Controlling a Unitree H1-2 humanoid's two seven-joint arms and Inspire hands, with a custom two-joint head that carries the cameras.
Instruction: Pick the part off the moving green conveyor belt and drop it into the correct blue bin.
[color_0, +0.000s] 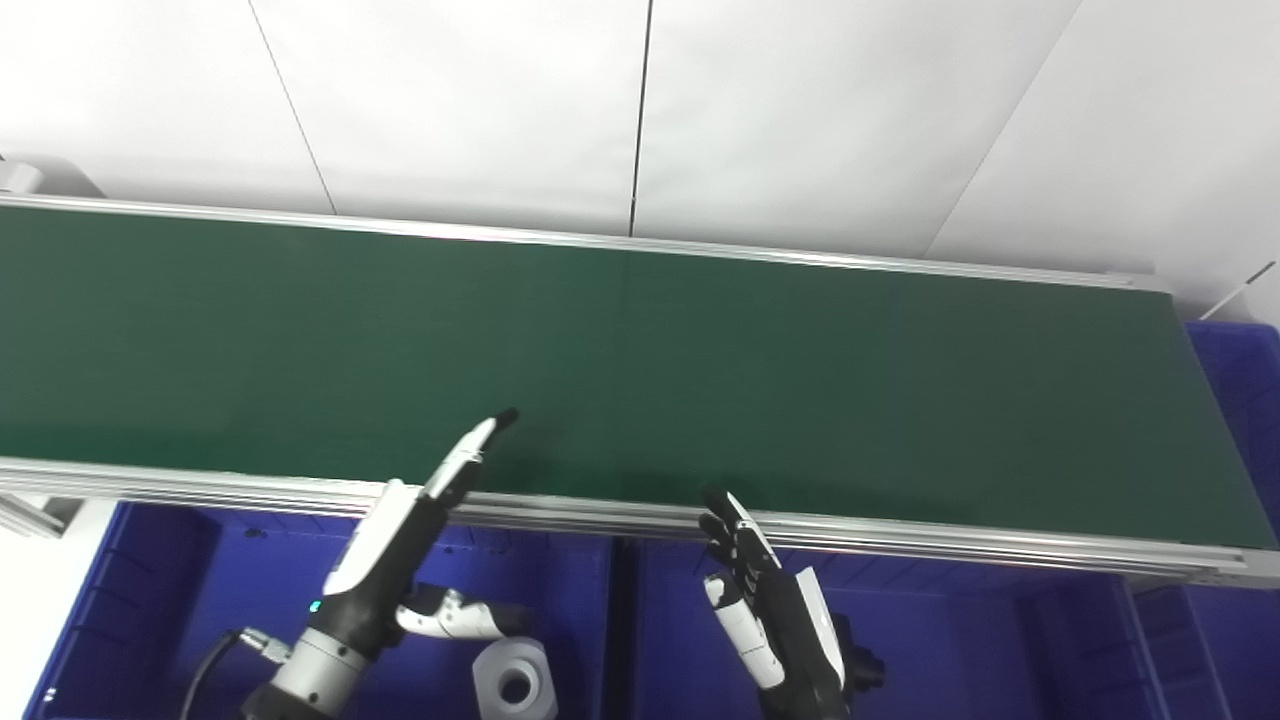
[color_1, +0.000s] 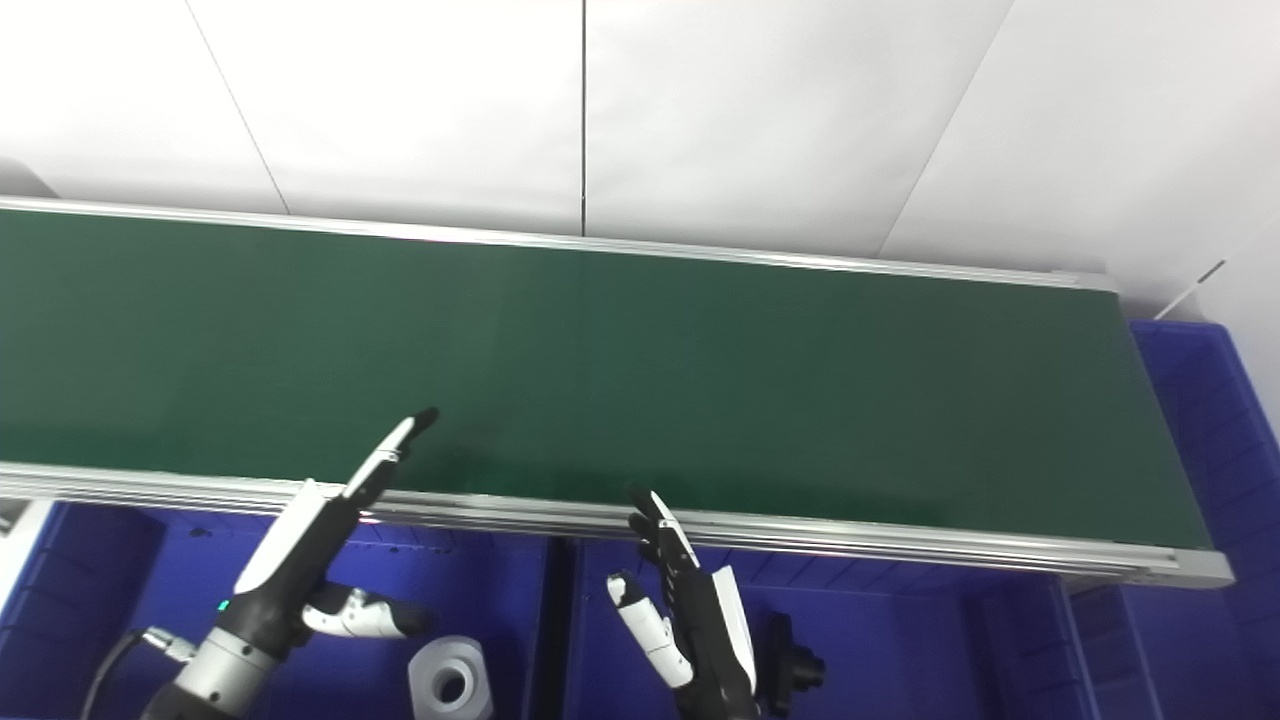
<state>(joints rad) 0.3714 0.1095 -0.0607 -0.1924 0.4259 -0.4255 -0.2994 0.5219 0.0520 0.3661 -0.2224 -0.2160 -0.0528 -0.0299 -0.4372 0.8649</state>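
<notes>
- Left eye view: the long dark green conveyor belt with silver aluminium side rails runs across the whole picture, tilted a bit so its right end sits lower. Nothing is lying on the green surface here.
- Behind the belt there's just a plain white panelled wall with thin dark seams.
- In front of the belt, under its near rail, sit deep blue plastic bins: a left blue bin and a middle blue bin, with a dark gap between them. Another blue bin peeks out past the belt's right end.
- The left hand is empty, fingers spread out; one long finger reaches up over the belt's near edge, thumb sticking out sideways over the left bin.
- The white cylindrical part with a round hole lies in the left bin, just below that thumb, not touching it as far as I can tell.
- The right hand is also empty, fingers straight and loosely apart, tips just at the belt's near rail.
- A small black knobby part sits in the middle bin, right beside the right hand.
- Right eye view: same setup shifted left. White part in the left bin, black part in the middle bin, belt bare, both hands unclenched.
</notes>
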